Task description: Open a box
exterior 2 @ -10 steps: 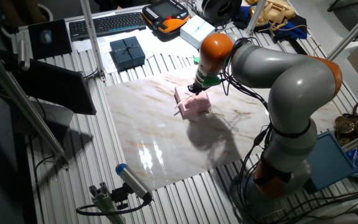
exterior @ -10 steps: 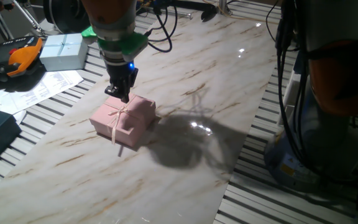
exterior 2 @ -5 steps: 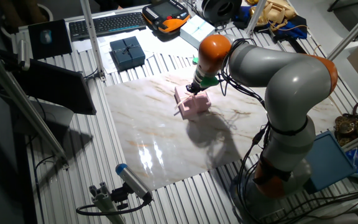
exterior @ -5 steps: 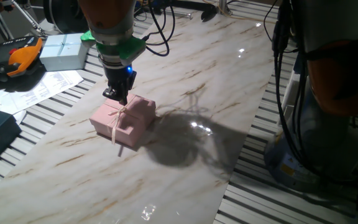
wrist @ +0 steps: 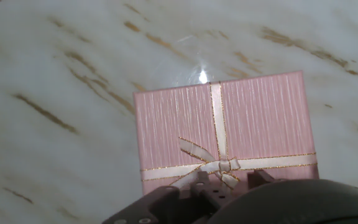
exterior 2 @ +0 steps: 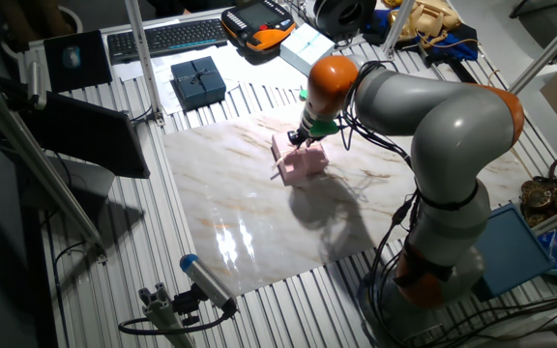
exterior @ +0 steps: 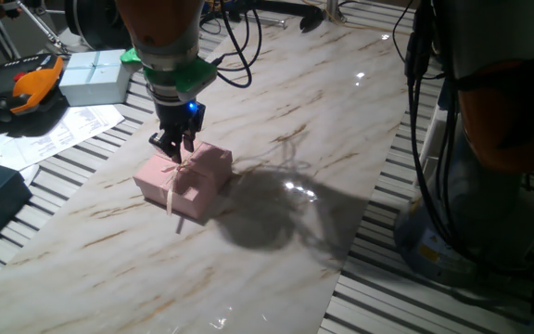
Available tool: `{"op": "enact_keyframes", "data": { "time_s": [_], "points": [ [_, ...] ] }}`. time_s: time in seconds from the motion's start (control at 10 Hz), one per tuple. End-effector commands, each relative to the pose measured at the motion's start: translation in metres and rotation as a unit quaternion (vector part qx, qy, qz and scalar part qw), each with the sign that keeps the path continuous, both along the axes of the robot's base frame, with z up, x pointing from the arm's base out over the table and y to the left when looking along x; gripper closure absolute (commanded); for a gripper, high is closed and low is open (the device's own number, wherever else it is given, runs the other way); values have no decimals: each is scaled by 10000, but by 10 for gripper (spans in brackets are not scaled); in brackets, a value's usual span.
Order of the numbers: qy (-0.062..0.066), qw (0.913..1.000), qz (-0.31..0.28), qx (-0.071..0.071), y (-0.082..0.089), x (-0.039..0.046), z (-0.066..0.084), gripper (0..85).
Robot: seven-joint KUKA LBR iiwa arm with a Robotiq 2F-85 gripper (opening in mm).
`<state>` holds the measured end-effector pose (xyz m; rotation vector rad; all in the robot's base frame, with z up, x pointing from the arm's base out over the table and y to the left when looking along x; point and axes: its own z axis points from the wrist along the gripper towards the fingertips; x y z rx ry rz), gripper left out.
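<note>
Pink cardboard is filling the lower middle of the hand view: the box is sitting lid-on upon the marble-patterned table top, its cream ribbon crossing the lid and tying into a bow near the middle. In one fixed view the gripper is hanging directly over that box, fingertips just at the bow — whether they are touching it I cannot tell, but the jaws are parted. The other fixed view is showing the arm bending over the box, which is lying near the slab's far edge. A pale blue-white ribboned box is resting well apart on the slatted bench, beside an orange-and-black handset.
</note>
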<state>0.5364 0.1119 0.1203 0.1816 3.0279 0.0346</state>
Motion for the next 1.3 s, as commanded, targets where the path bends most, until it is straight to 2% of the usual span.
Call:
{"op": "enact_keyframes", "data": {
  "time_s": [0.0,0.3,0.6,0.7,1.1,1.2],
  "points": [
    [-8,10000,-16,-33,9,9,-16,340],
    [-38,9999,-62,-81,1,52,-109,340],
    [-7,9999,-85,-63,2,57,-126,340],
    [0,9999,-92,-63,1,58,-130,510],
    [23,9999,-123,-83,-1,56,-139,510],
    [8,9999,-146,-80,-1,58,-143,340]
  ]
}}
